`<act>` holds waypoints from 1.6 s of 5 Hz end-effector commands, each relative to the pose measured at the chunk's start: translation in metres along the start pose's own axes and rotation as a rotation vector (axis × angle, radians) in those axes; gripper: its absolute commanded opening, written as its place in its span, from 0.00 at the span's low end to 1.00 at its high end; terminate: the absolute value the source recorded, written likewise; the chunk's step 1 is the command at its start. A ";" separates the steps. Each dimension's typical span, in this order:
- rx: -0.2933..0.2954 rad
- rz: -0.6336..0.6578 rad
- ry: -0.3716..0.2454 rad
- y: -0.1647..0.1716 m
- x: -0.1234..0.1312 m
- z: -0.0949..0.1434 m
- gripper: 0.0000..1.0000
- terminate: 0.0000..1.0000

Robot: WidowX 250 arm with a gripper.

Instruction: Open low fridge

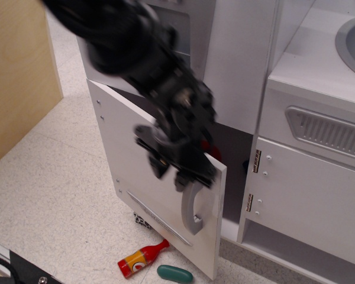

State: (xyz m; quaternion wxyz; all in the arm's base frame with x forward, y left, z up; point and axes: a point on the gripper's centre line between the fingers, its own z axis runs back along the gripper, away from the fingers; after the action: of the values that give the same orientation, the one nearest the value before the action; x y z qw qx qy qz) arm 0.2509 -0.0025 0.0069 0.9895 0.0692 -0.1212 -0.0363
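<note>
The gripper [176, 168], apparently off the silver handle [191, 208], has let go of the low fridge [130, 160] door, ajar at centre frame; next, I judge, it should move up and right, to the door's opening.

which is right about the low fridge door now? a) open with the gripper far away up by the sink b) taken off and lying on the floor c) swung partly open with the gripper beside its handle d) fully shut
c: the low fridge door stands angled out from the cabinet, dark interior showing behind it, and the gripper sits just left of the top of the silver handle.
</note>
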 end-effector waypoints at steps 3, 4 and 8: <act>-0.098 0.098 -0.042 -0.011 0.073 0.053 1.00 0.00; -0.079 0.064 -0.070 -0.024 0.078 0.037 1.00 0.00; -0.064 0.103 0.011 -0.018 0.057 -0.017 1.00 0.00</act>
State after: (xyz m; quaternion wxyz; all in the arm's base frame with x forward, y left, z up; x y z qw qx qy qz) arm 0.3019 -0.0228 -0.0096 0.9942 0.0323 -0.1021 0.0096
